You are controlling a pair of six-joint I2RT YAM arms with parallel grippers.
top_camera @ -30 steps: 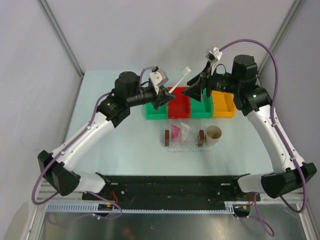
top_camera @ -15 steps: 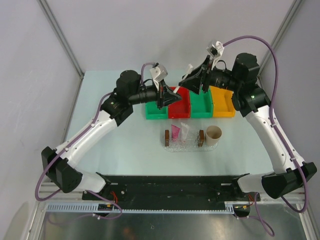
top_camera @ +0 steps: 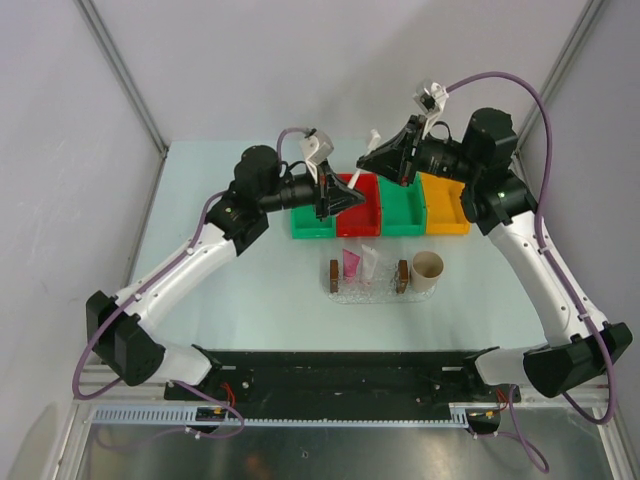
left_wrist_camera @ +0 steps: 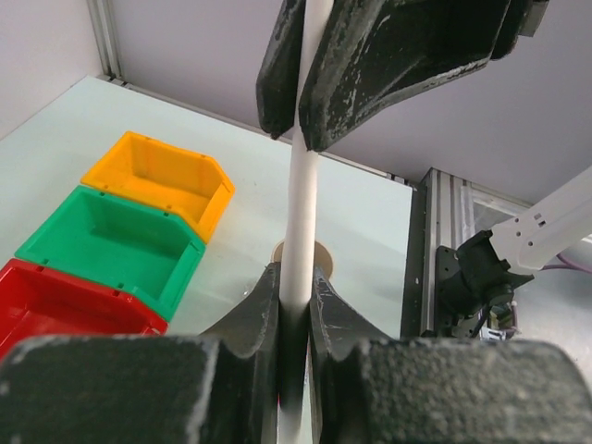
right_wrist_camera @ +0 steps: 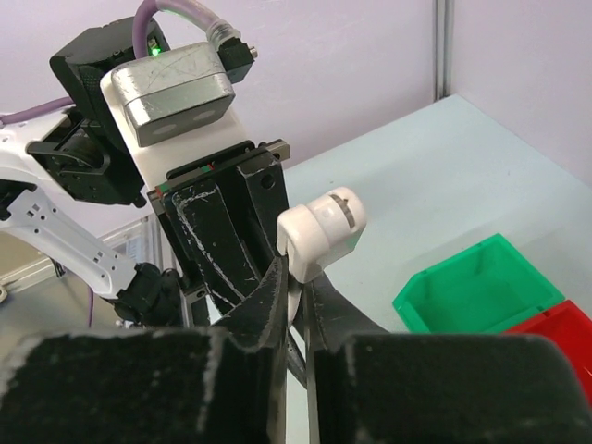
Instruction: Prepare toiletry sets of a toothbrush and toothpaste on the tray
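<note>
A slim white toothbrush [top_camera: 360, 160] hangs in the air above the bins, held between both arms. My left gripper [top_camera: 334, 194] is shut on its handle [left_wrist_camera: 300, 213], low on the shaft. My right gripper [top_camera: 374, 157] is shut on the neck just under the white head [right_wrist_camera: 324, 227]. Seen from the left wrist, the right gripper's fingers [left_wrist_camera: 370, 65] clamp the shaft higher up. The clear tray [top_camera: 385, 293] with brown end blocks lies on the table in front of the bins. A pink toothpaste [top_camera: 351, 263] tube lies in it beside a pale item [top_camera: 370, 261].
A row of bins stands behind the tray: green [top_camera: 310, 222], red [top_camera: 358, 212], green [top_camera: 403, 210], yellow [top_camera: 446, 210]. A beige cup [top_camera: 428, 268] stands right of the tray. Grey walls close the back and sides.
My right gripper has come in from the right and shut on the toothbrush's head end. The left gripper kept its hold and shifted slightly right.
</note>
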